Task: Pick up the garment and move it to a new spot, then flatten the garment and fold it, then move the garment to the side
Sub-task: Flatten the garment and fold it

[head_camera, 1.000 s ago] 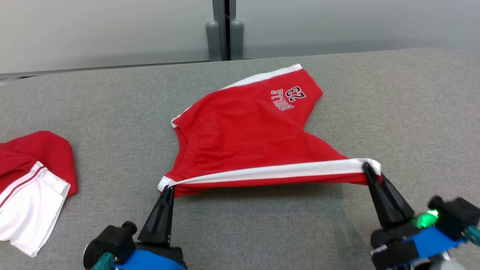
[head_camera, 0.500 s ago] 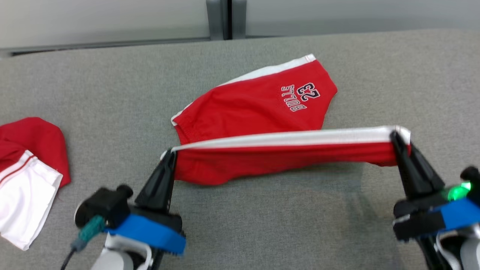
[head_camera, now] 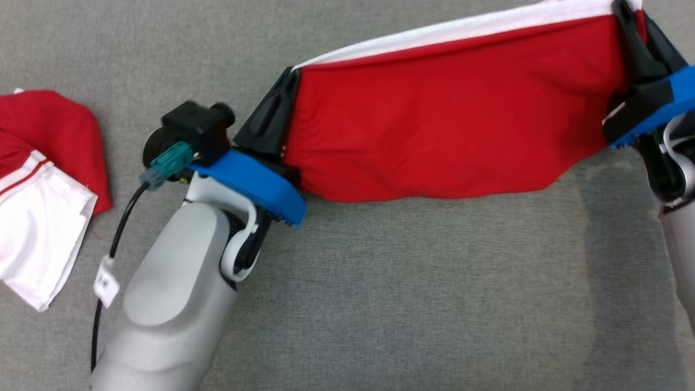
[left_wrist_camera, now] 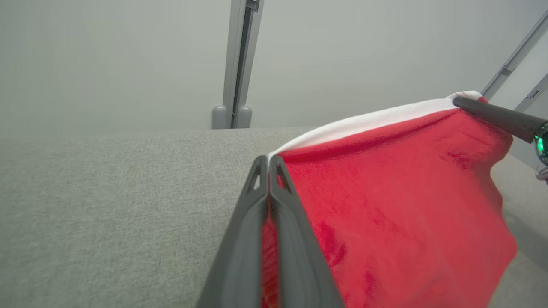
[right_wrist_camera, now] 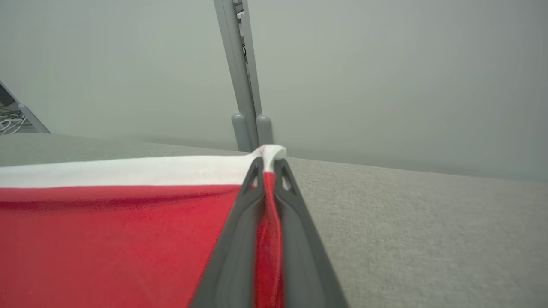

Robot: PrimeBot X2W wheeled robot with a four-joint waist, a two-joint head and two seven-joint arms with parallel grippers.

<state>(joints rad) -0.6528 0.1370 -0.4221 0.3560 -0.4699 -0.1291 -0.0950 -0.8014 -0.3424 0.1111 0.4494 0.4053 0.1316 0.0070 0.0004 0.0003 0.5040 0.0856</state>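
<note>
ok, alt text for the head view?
A red garment with a white band along its top edge, stretched between the left gripper and right gripper, both shut on its upper corners, above a grey fabric surface. A second red-and-white garment lies crumpled at the left edge.

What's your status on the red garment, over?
Left gripper and right gripper both shut on red fabric garment with white band, stretched between them. Second red-and-white garment lies apart, left.
</note>
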